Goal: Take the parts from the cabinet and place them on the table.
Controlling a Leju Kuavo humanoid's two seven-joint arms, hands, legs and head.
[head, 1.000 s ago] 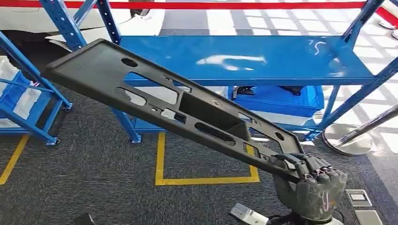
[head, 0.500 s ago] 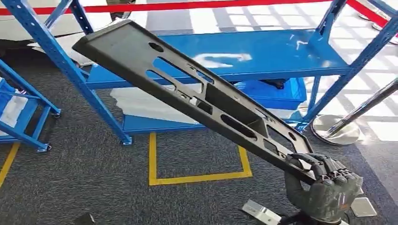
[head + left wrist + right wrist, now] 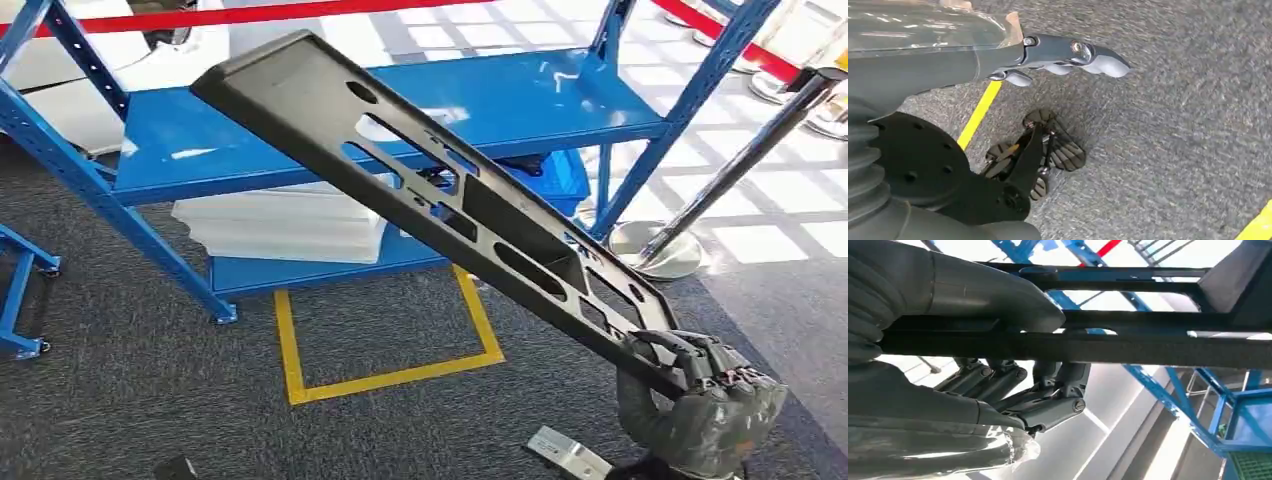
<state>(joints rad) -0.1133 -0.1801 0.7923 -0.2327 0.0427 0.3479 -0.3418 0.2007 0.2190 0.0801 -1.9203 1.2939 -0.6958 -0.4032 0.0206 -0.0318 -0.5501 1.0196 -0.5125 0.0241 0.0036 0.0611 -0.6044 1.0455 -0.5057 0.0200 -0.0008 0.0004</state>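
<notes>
Right hand point(image 3: 700, 405) fingers point(image 3: 1048, 390) wrapped tight round the long black slotted plastic panel's point(image 3: 440, 195) low end, the panel slanting in front of the blue metal shelf rack point(image 3: 520, 100); left hand point(image 3: 1068, 52) fingers loose, holding nothing.

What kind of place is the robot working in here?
Probably a factory or warehouse floor, perhaps a demonstration area: blue steel racks stand on grey carpet with yellow floor markings, and a red barrier belt runs behind them.

A long panel point(image 3: 440, 200) is held at its near end by the right hand point(image 3: 700, 400), slanted up and leftward before the shelf rack point(image 3: 300, 140), above a floor marking point(image 3: 385, 340).
</notes>
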